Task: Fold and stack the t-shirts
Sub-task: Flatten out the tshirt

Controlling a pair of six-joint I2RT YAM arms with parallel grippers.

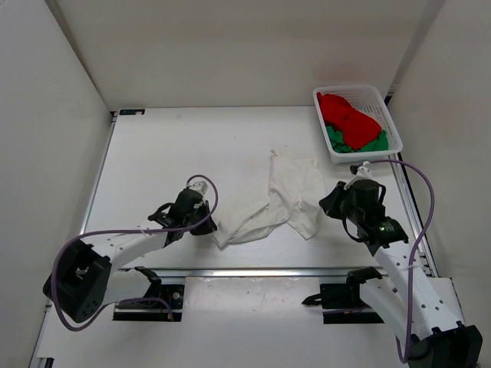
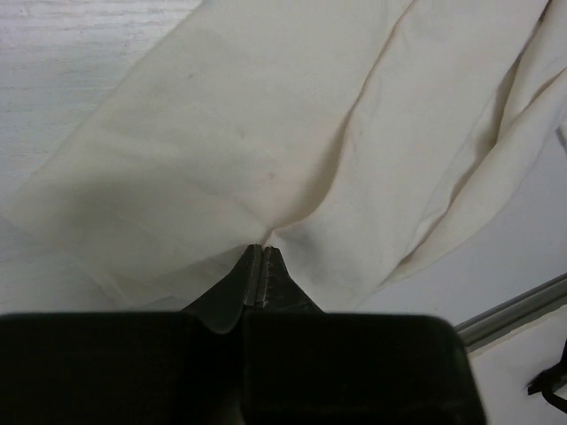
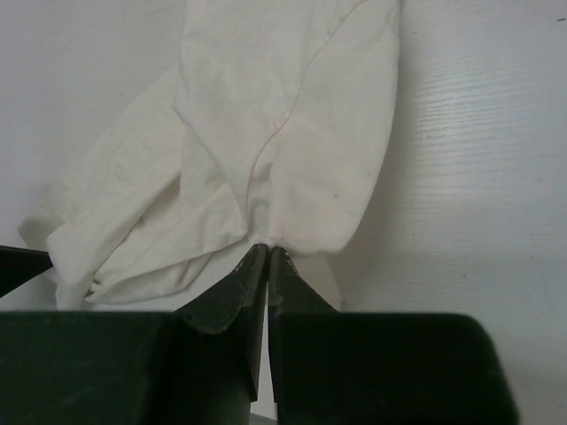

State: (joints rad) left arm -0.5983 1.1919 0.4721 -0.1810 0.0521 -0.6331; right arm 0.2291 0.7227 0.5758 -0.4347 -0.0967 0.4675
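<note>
The white t-shirt lies crumpled on the table between both arms, with the left fingers pinching its near-left corner and the right fingers pinching its right edge.

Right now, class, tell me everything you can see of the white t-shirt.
The white t-shirt is soft, thin, off-white cloth, creased and folded over itself, spread loosely on the table. The left hand is shut on its near left edge, the right hand on its right edge; the cloth puckers at both pinches. Nothing else touches it.
</note>
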